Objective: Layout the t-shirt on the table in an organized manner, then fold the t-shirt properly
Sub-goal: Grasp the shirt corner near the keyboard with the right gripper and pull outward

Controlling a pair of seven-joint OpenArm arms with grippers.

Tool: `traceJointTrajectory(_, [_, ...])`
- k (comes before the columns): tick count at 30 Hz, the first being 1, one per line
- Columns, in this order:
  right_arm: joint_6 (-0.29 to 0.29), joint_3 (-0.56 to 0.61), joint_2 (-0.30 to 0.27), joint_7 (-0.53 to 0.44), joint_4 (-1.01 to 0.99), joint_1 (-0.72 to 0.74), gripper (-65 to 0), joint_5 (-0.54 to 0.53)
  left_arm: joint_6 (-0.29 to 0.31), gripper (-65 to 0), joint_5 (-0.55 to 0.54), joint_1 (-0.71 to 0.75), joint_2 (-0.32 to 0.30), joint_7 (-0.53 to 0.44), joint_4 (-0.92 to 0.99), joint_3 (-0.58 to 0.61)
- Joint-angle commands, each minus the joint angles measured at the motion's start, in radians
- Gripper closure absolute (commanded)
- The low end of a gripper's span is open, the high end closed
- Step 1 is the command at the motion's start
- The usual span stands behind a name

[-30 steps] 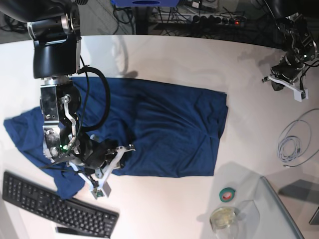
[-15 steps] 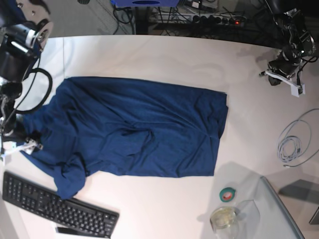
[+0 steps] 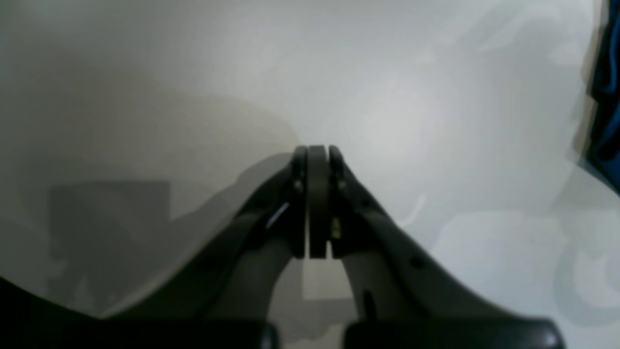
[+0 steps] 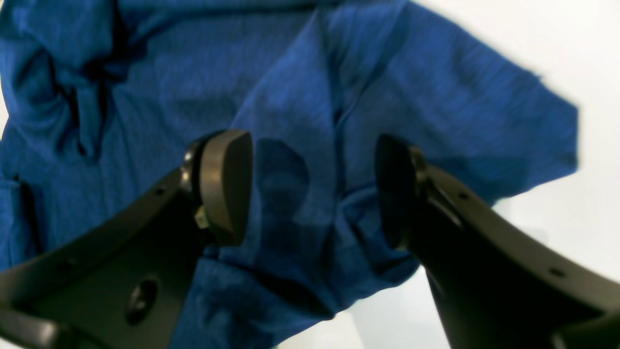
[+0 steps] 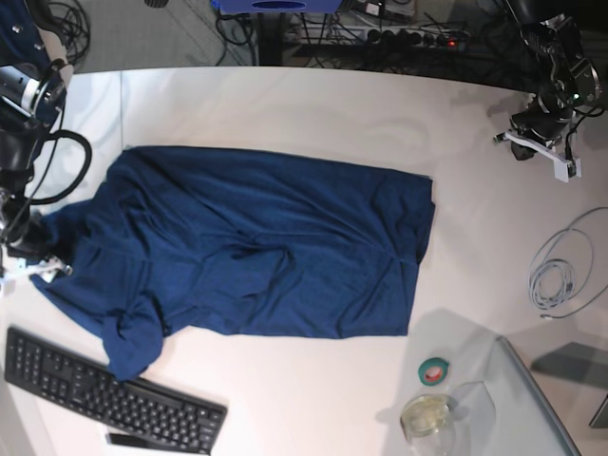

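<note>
The dark navy t-shirt (image 5: 266, 247) lies spread across the middle of the white table (image 5: 313, 104), its body mostly flat. Its left end is bunched, with a rumpled sleeve (image 5: 128, 347) near the keyboard. My right gripper (image 5: 33, 269) is at the shirt's left edge. In the right wrist view it (image 4: 310, 189) stands open just above the wrinkled cloth of the t-shirt (image 4: 300, 97), with nothing pinched between its pads. My left gripper (image 5: 537, 152) hovers over bare table at the far right. It (image 3: 312, 155) is shut and empty, and a strip of t-shirt (image 3: 605, 97) shows at that view's right edge.
A black keyboard (image 5: 104, 394) lies at the front left, close to the rumpled sleeve. Front right hold a green tape roll (image 5: 435, 370), a round glass dish (image 5: 426, 416) and a clear panel (image 5: 537, 399). A coiled white cable (image 5: 560, 271) lies at the right edge.
My right arm has moved from the shirt's front middle to its left edge, and its gripper has opened. The shirt's left part now lies uncovered. The left gripper has shifted slightly farther back.
</note>
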State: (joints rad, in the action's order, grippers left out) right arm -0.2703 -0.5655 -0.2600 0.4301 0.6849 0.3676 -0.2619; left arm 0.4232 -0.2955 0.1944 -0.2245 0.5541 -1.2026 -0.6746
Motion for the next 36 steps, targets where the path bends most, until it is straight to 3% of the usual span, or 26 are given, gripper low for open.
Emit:
traceJointTrajectory(1, [-0.008, 0.002, -0.015, -0.02, 0.015, 0.028, -36.3, -0.009, 0.006, 0.0, -0.011, -0.003, -0.019, -0.018, -0.012, -0.006])
traceJointTrajectory(5, [-0.008, 0.002, -0.012, -0.033, 0.012, 0.028, -35.4, -0.007, 0.006, 0.0, -0.011, -0.005, -0.019, -0.018, -0.012, -0.006])
traceJointTrajectory(6, [-0.008, 0.002, -0.012, -0.032, 0.012, 0.028, -32.4, -0.007, 0.006, 0.0, -0.011, -0.005, -0.019, -0.018, -0.012, -0.006])
traceJointTrajectory(7, [-0.008, 0.002, -0.012, -0.03, 0.012, 0.026, -25.7, -0.007, 0.006, 0.0, -0.011, -0.006, -0.019, -0.018, -0.012, -0.006])
traceJointTrajectory(9, [-0.008, -0.001, -0.012, -0.027, 0.012, 0.026, -6.2, -0.007, 0.006, 0.0, -0.011, -0.008, -0.019, -0.018, -0.012, -0.006])
traceJointTrajectory(10, [-0.008, -0.003, -0.014, -0.026, 0.012, 0.026, 0.0, -0.009, 0.006, 0.0, -0.011, -0.008, -0.019, -0.018, -0.012, -0.006])
traceJointTrajectory(16, [-0.011, -0.004, -0.02, 0.008, 0.031, 0.023, 0.0, -0.01, 0.006, 0.0, -0.011, -0.009, -0.019, -0.018, -0.012, -0.006])
traceJointTrajectory(23, [-0.01, -0.014, 0.032, 0.085, 0.384, -0.111, 0.0, -0.012, 0.006, 0.0, -0.011, -0.011, -0.02, -0.018, -0.01, -0.006])
traceJointTrajectory(28, [-0.01, -0.182, 0.09, 0.246, 0.579, -0.18, 0.0, -0.012, 0.006, 0.0, -0.011, -0.013, -0.02, -0.018, -0.01, -0.006])
traceJointTrajectory(34, [-0.013, -0.324, 0.103, 0.392, 0.727, -0.301, 0.0, -0.015, 0.006, 0.0, -0.011, -0.013, -0.02, -0.018, -0.012, -0.006])
traceJointTrajectory(36, [-0.013, -0.365, 0.121, 0.415, 0.761, -0.355, 0.0, -0.06, 0.006, 0.0, -0.011, -0.013, -0.02, -0.018, -0.013, -0.006])
